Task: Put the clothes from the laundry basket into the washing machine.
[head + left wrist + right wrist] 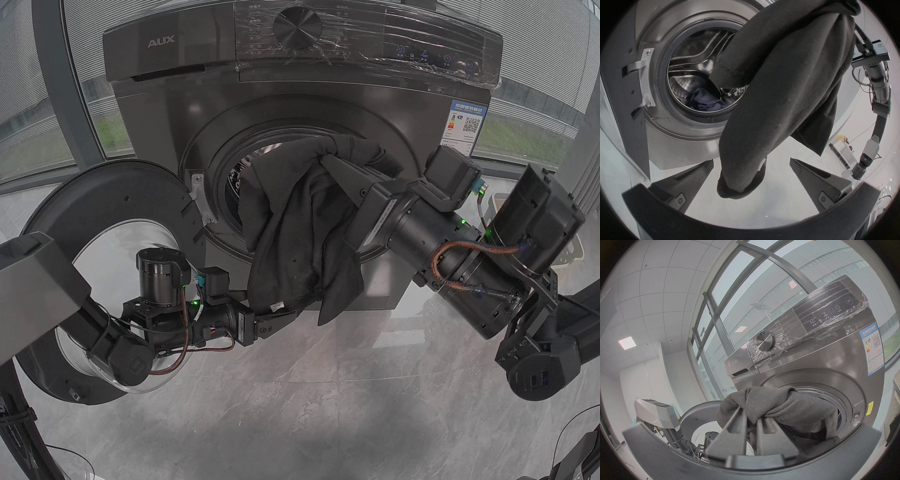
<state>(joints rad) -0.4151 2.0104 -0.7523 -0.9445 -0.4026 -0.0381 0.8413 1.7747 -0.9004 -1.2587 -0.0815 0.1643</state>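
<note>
A dark grey garment (294, 231) hangs in front of the washing machine's (187, 94) round opening, its top bunched at the rim. My right gripper (334, 164) is shut on that bunched top, and its two fingers (737, 430) press together into the cloth (787, 408). My left gripper (284, 315) sits low by the hem and stands open. The garment's lower end (740, 175) dangles between its spread fingers (693, 175). Inside the steel drum (690, 62) lies a dark blue piece of clothing (704, 100).
The machine's round door (112, 206) is swung wide open to the left, behind my left arm. Grey tiled floor (325, 400) spreads in front of the machine. Windows stand behind the machine.
</note>
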